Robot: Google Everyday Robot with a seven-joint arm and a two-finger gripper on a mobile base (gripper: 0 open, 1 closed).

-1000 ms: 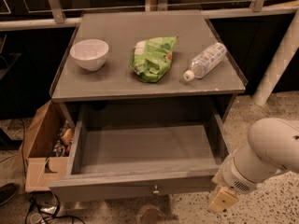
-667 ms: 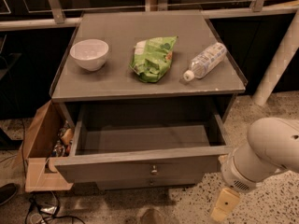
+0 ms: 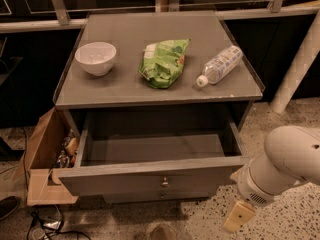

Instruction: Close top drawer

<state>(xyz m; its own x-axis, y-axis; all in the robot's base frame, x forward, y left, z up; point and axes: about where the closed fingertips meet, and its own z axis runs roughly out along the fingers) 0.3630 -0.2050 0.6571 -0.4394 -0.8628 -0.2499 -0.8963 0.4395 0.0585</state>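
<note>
Tan gripper (image 3: 239,216): low at bottom right, just beside drawer's right front corner; open or closed, can't tell; contact w/ drawer unclear
Top drawer (image 3: 115,180): front w/ knob (image 3: 164,182) sits further in than 1 s ago; still well out of cabinet
Meaning: closing prob. begun; more push needed to seat it flush
Table (image 3: 125,91): white bowl (image 3: 96,58), green bag (image 3: 162,61), bottle (image 3: 220,64) on top
</note>
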